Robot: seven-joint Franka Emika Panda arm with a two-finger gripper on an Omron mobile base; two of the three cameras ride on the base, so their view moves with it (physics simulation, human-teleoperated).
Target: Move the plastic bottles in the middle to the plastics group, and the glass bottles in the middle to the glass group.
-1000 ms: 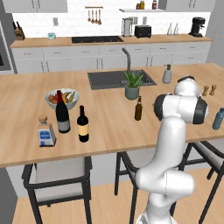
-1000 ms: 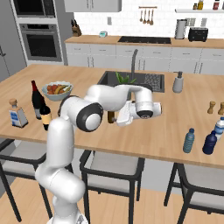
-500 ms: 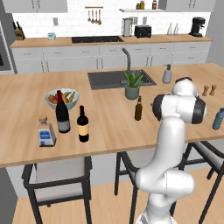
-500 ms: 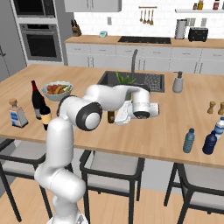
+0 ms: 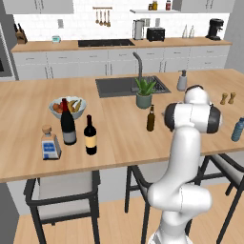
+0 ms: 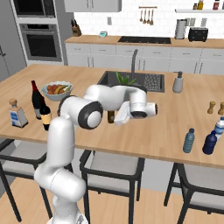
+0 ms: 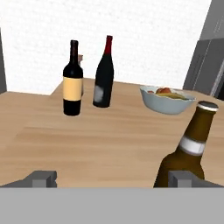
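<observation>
Gripper (image 7: 111, 179) spread wide, holding nothing; brown beer bottle (image 7: 187, 151) stands just beside its right fingertip (image 7: 183, 178), pale band on the neck, no writing legible; yellow-label wine bottle (image 7: 72, 80) and grey-label wine bottle (image 7: 103, 75) stand beyond, near the fruit bowl (image 7: 166, 101); blue bottle (image 6: 189, 140) at the counter (image 5: 119, 128)'s right end.

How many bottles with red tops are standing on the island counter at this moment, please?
2. The grey-labelled wine bottle stands by the fruit bowl, and the yellow-labelled wine bottle stands just in front of it, nearer the counter's edge. None seems hidden.
</observation>
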